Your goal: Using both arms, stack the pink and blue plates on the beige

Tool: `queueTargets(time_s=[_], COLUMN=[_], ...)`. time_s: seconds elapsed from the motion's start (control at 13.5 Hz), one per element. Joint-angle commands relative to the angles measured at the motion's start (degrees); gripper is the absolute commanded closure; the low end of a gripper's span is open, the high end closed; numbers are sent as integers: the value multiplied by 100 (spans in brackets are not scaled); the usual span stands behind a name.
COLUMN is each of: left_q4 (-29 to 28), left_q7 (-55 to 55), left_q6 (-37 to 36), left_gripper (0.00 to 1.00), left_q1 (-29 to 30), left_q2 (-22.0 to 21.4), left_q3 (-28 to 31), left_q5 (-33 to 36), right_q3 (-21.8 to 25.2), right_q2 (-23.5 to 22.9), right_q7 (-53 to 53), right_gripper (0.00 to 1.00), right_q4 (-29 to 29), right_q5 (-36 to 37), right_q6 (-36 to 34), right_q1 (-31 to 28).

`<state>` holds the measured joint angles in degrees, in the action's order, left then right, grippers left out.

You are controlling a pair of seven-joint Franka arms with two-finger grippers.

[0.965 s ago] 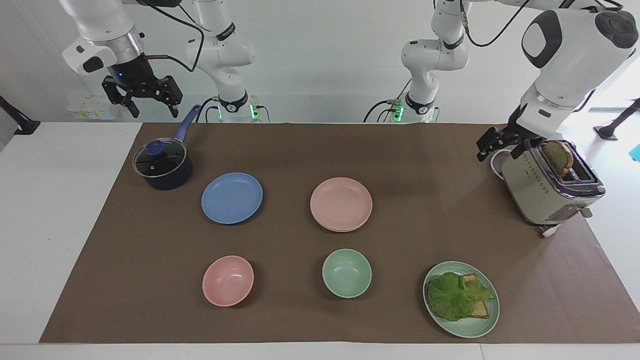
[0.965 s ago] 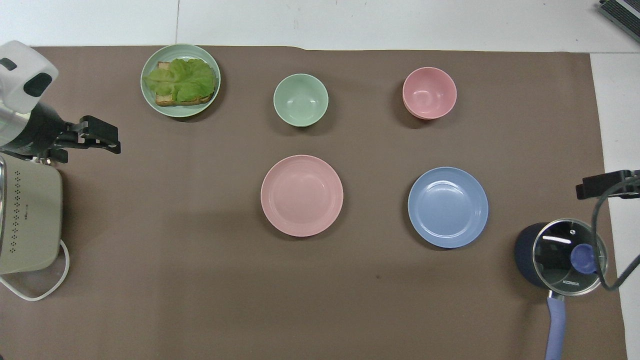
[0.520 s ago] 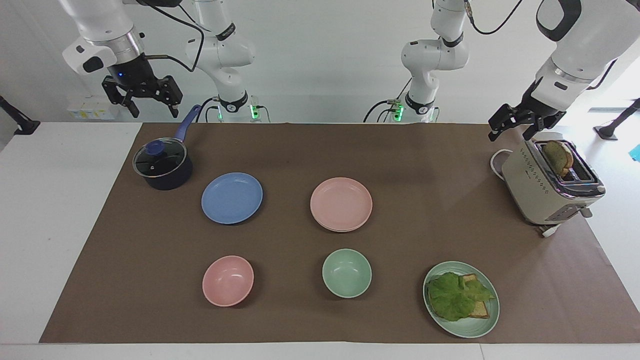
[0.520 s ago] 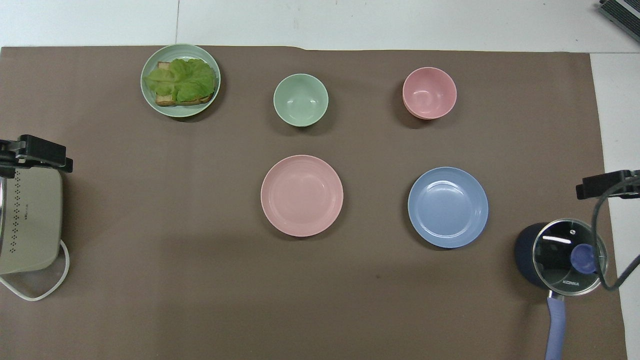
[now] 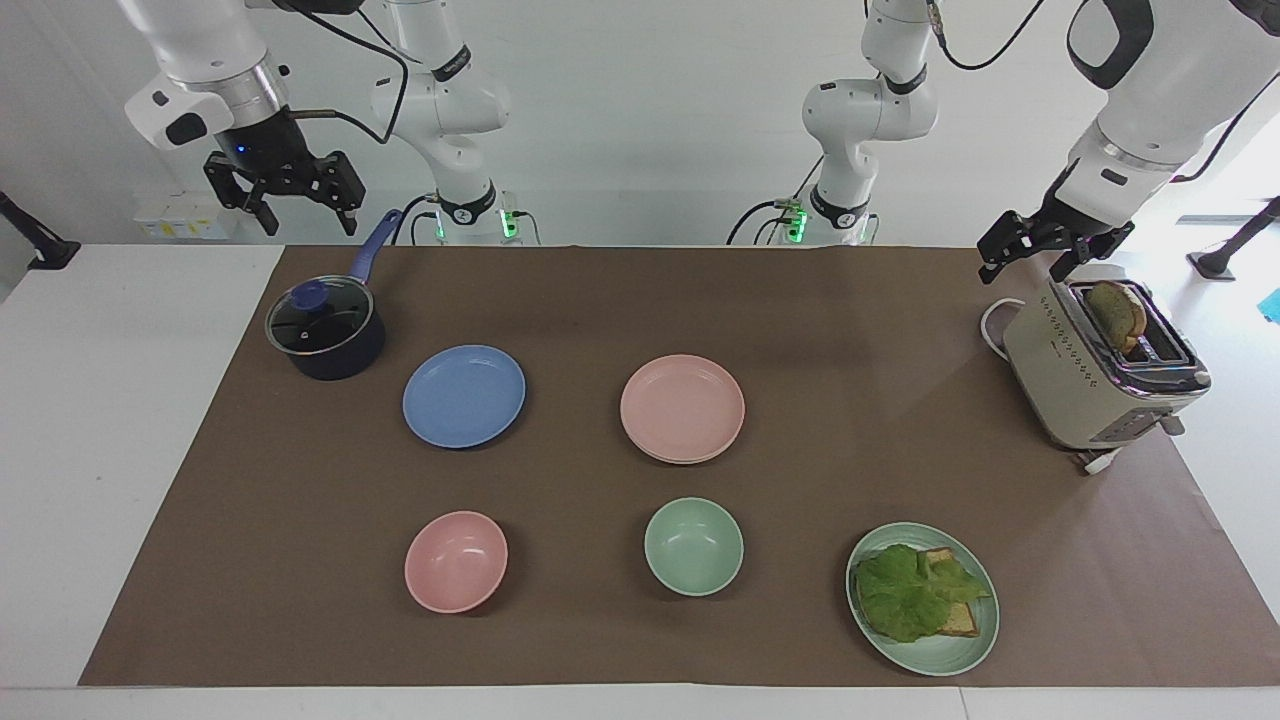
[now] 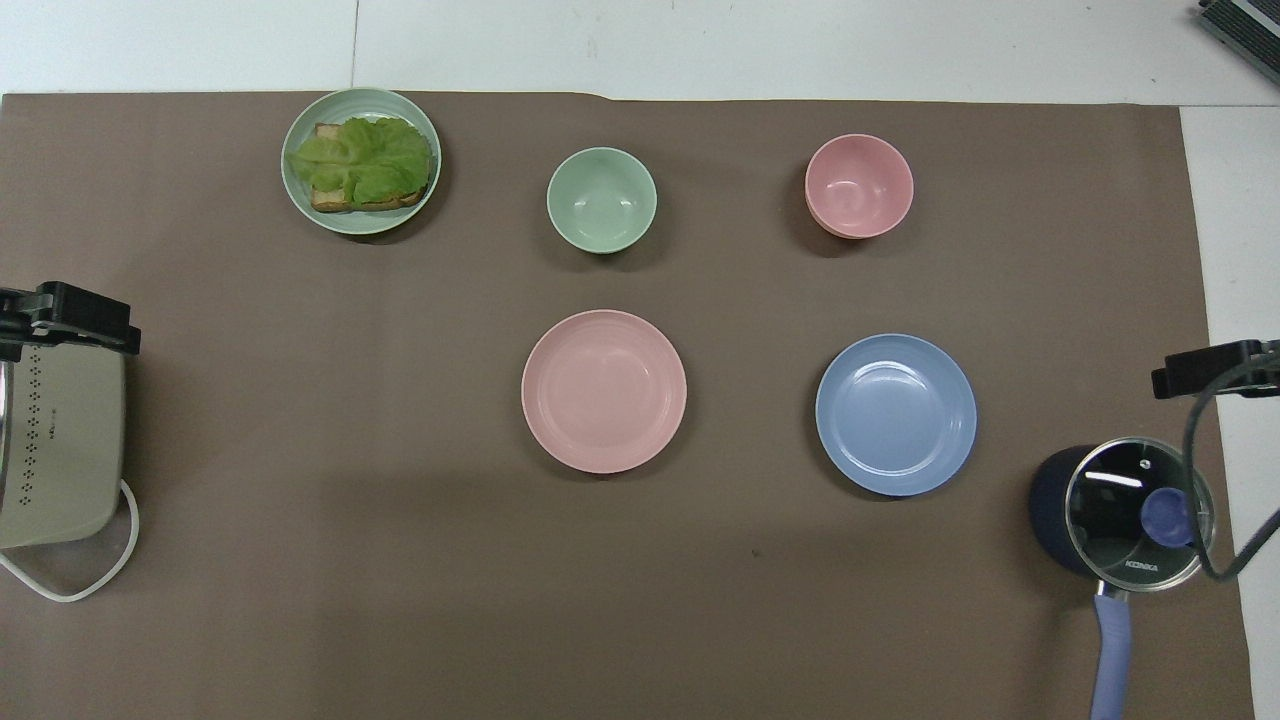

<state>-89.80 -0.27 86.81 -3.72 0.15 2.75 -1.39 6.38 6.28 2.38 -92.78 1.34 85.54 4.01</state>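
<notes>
One of the two moves looks done, as a judgement: the pale pink round matte plate (image 5: 682, 405) lies mid-counter on a paler rim that seems to be the cream-beige round plate (image 5: 672, 459), almost wholly covered. The medium blue round matte plate (image 5: 463, 395) lies alone on the brown mat (image 5: 850, 330), beside that pile toward the right arm's end, so it is not yet stacked. The right gripper (image 5: 308, 222) hangs with fingers spread and empty over the counter (image 5: 100, 400) edge by the dark lidded saucepan (image 5: 325, 335); the left gripper (image 5: 1025, 268), fingers likewise spread and empty, hovers by the beige boxy toaster (image 5: 1095, 370). The saucepan stands just beside the blue plate, nearer the robots, and might crowd a grasp there. The small pink bowl (image 5: 456, 560), pale green bowl (image 5: 693, 546) and green plate of lettuce and toast (image 5: 975, 640) lie farther off, out of the way.
</notes>
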Motion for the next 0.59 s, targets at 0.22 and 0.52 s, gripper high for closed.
queueTargets(time_s=[0.22, 0.52], left_q4=[-116, -116], left_q7=[19, 19], left_q6=[20, 20], left_gripper=[0, 0], left_q1=[47, 38], left_q2=[-129, -129], left_q3=[-21, -21], left_q5=[86, 86], right_q3=[4, 21], right_q2=[-22, 101], right_q7=[0, -1], right_gripper=[0, 0], right_q4=[50, -738], right_q5=[-11, -20], right_q6=[-11, 794], right_q1=[-32, -102])
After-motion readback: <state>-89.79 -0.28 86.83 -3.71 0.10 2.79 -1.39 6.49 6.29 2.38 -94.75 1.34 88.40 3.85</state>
